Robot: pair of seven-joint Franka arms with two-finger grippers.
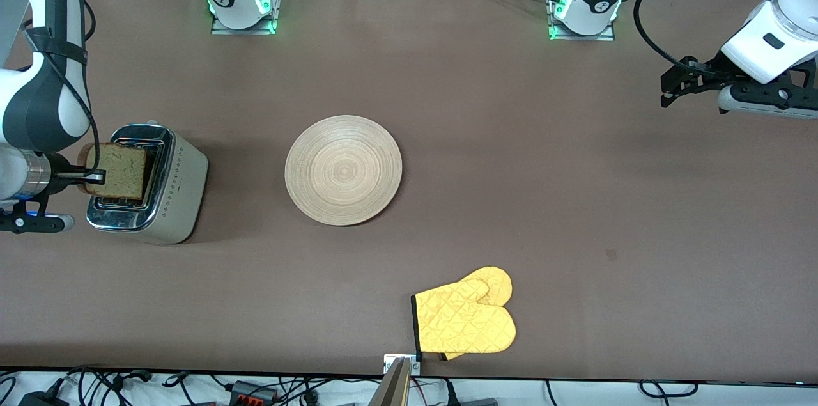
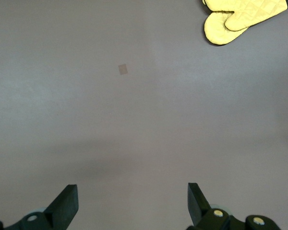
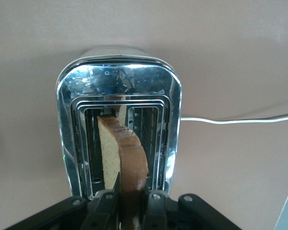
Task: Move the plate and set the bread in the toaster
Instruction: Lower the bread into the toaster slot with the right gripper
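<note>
The right gripper (image 1: 96, 174), fingers clamped on the bread (image 1: 119, 169), held it over the toaster (image 1: 148, 185). Slightly misaligned, the slice could catch the slot rim. The left gripper (image 1: 668, 87) waited well away, fingers apart.

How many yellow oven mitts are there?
2: the oven mitts lie stacked at the table edge nearest the front camera, nearer than the plate. None seems hidden.

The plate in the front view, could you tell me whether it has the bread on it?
No, the plate lies bare at mid-table, while the bread is pinched upright in the right gripper over the toaster.
</note>
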